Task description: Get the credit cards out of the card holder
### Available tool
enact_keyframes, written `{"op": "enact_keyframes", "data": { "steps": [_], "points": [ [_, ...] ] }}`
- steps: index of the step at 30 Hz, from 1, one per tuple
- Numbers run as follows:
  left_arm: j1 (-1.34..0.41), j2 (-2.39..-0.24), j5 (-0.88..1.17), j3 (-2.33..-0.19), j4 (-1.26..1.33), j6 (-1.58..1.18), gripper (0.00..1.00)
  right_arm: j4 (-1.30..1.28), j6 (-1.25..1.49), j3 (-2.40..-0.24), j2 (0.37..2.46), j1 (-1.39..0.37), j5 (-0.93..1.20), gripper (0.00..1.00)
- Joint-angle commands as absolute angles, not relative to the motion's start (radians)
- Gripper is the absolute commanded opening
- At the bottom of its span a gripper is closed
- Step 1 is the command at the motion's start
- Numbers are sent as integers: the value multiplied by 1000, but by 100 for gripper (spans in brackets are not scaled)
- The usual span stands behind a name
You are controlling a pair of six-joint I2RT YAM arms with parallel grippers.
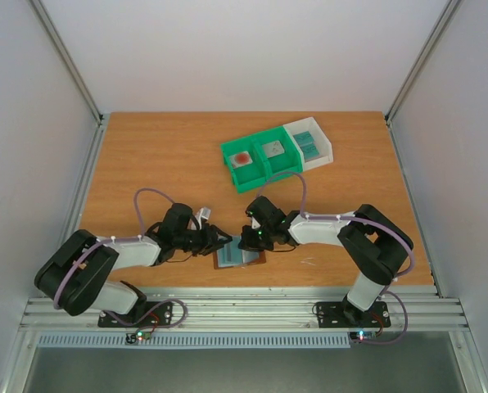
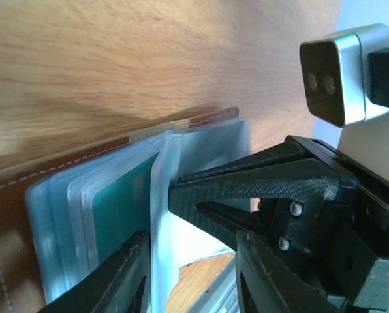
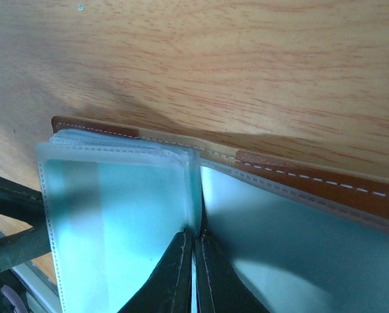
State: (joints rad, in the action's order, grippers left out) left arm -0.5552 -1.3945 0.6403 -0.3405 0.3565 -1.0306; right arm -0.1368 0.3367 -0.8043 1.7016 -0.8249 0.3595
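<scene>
The card holder [image 1: 242, 259] lies open near the table's front edge, brown leather outside [image 2: 25, 195], clear grey-blue sleeves inside. A teal credit card [image 2: 123, 208] sits in one sleeve on its left half. My right gripper [image 3: 194, 238] is shut, pinching one clear sleeve page upright at the spine; it shows in the top view [image 1: 249, 238] and as a black finger in the left wrist view [image 2: 247, 189]. My left gripper [image 2: 191, 261] is open, its jaws either side of that raised page, left of the holder [image 1: 219, 240]. Brown leather edge [image 3: 325, 182] shows behind the sleeves.
A green bin [image 1: 256, 168] and a white bin [image 1: 319, 151] stand at the back centre. The green one holds a red-spotted tile [image 1: 241, 158] and a grey square [image 1: 273, 149]; the white one holds teal pieces [image 1: 308, 146]. The front rail is just in front of the holder.
</scene>
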Motion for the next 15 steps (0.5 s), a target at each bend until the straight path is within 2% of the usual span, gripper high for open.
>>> {"op": "enact_keyframes", "data": {
  "steps": [1, 7, 12, 15],
  "points": [
    [-552, -1420, 657, -356, 419, -1033, 30, -114, 375, -766, 1707, -831, 370, 5],
    [-552, -1418, 627, -408, 273, -982, 1, -151, 400, -798, 1660, -831, 424, 12],
    [-552, -1412, 618, -452, 156, -941, 0, -272, 349, -839, 1605, -827, 378, 19],
    [-552, -1400, 602, -490, 54, -898, 0, -290, 328, -827, 1584, -822, 367, 20]
  ]
}}
